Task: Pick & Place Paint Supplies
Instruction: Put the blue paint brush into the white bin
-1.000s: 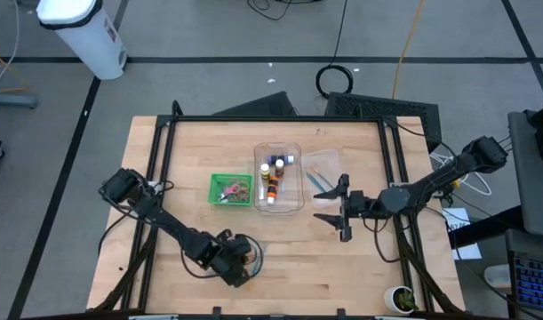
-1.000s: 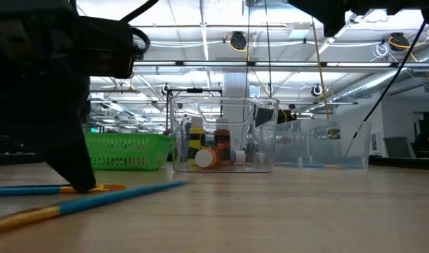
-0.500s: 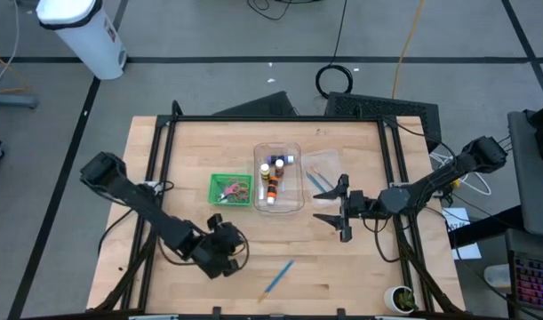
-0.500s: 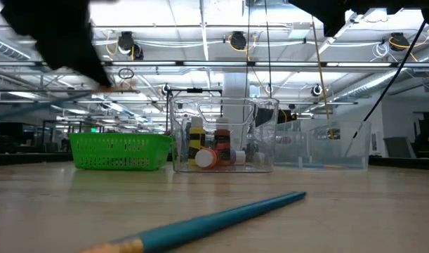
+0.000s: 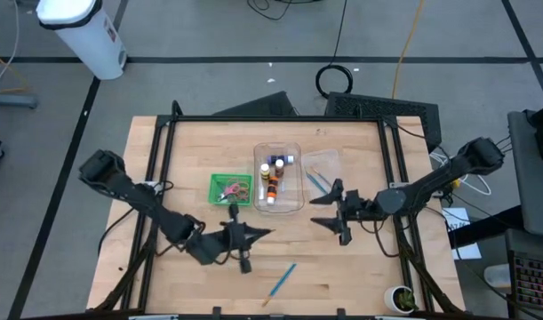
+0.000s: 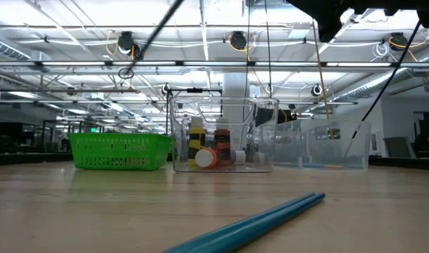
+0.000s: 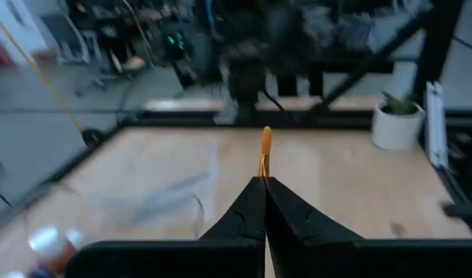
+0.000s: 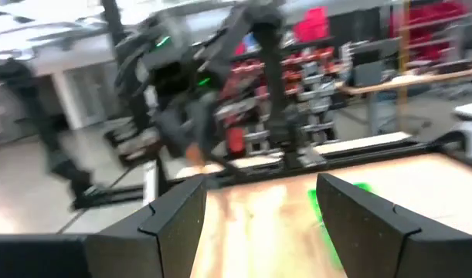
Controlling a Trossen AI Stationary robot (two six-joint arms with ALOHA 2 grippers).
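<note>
holding paint bottles: clear bin

A basket sat on the table; a bin stood at its three o'clock, a brush at its five o'clock.

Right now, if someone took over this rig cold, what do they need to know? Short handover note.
Left tool: shut on a thin orange-tipped brush, lifted off the wooden table, front middle.
Right tool: open, empty, hovering beside the shallow clear tray.
Done: small paint bottles in the clear plastic box; scissors in the green mesh basket; two blue brushes in the tray.
Left: place the held brush; pick up the long blue brush lying loose near the table's front edge.
</note>
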